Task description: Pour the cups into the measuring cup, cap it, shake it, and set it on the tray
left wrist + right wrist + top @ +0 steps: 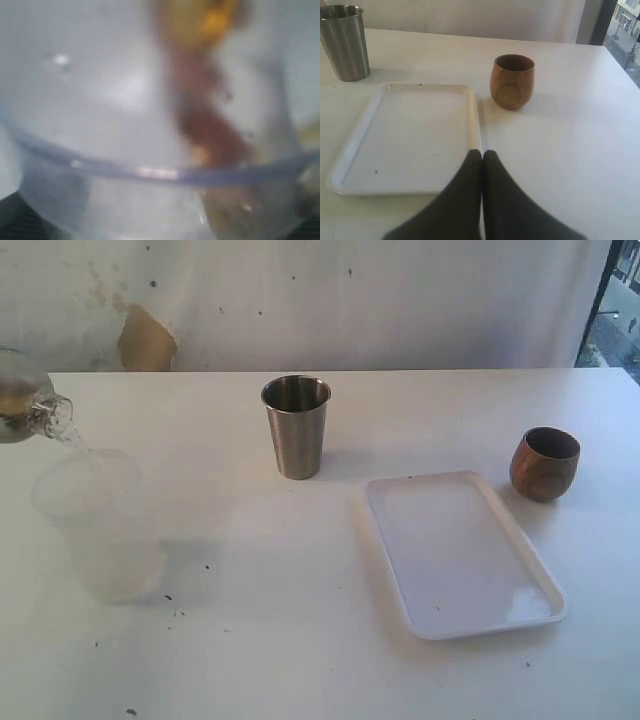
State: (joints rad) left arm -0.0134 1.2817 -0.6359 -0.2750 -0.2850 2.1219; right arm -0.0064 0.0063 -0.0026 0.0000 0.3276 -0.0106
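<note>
clear container (16, 392) hangs tipped at the table's (300, 660) left edge, apparently grasped by the unseen left gripper; tray (450, 560) lies to its right, nearer the clenched, empty right gripper (481, 156).

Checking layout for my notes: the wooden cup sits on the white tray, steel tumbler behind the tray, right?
No. The wooden cup stands on the table beside the white tray, not on it; the exterior view shows this. Steel tumbler behind, yes.
</note>
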